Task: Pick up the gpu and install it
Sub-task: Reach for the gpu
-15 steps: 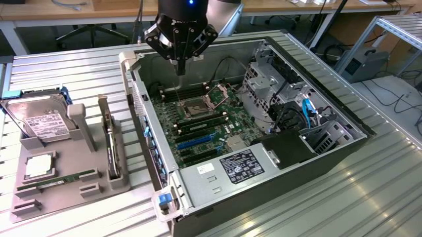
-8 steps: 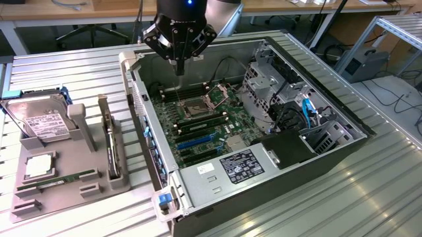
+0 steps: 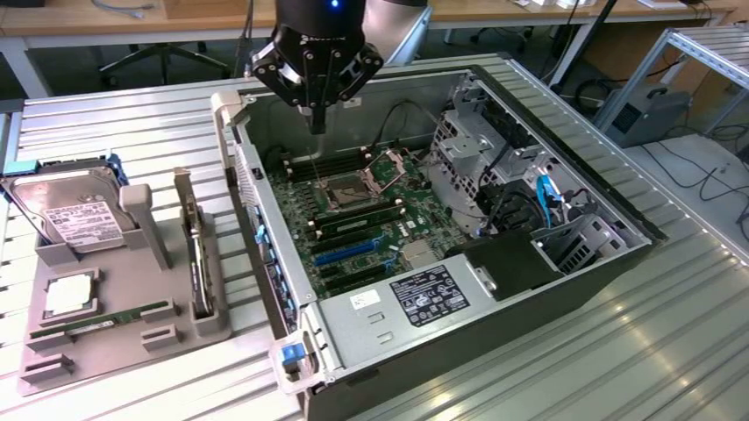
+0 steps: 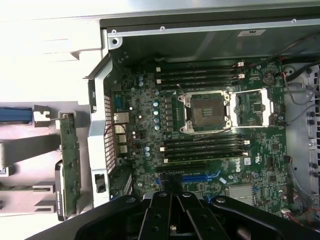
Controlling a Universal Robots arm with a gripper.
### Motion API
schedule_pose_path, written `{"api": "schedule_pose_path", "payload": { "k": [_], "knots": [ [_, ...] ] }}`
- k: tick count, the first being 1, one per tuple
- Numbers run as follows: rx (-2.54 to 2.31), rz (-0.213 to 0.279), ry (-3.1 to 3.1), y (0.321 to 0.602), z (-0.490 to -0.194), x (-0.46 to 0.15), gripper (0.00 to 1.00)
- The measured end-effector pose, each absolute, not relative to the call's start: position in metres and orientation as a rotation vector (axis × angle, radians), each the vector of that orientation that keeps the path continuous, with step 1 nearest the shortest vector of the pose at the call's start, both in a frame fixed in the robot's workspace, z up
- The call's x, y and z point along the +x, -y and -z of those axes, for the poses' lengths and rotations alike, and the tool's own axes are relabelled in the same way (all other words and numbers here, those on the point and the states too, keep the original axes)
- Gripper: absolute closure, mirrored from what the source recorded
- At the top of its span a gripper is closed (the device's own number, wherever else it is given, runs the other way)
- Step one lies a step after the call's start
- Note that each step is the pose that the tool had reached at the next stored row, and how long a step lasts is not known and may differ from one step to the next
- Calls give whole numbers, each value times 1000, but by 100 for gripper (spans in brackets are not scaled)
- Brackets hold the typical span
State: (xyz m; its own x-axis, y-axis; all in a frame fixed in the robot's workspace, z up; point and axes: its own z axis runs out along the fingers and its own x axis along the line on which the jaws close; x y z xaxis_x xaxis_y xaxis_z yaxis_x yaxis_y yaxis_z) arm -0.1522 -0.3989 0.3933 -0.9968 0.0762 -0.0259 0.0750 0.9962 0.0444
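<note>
The pincer [image 3: 316,121] is pressed together, pinching nothing, and hangs above the motherboard [image 3: 351,210] inside the open computer case [image 3: 492,342]. The gpu [image 3: 196,250] stands on edge in a slot of the grey holder [image 3: 117,351] on the tabletop [image 3: 655,333]. It is just beside the case on the exterior view's left, apart from the pincer.

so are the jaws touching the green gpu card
Apart. Exterior view: jaws over the black computer case, flat green gpu card upright in the grey holder.
</note>
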Motion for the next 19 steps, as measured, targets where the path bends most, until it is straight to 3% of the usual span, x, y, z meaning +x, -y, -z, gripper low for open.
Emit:
{"api": "schedule_pose_path", "payload": {
  "k": [19],
  "knots": [
    [118,-67,-3111,399,-393,-158,89]
  ]
}}
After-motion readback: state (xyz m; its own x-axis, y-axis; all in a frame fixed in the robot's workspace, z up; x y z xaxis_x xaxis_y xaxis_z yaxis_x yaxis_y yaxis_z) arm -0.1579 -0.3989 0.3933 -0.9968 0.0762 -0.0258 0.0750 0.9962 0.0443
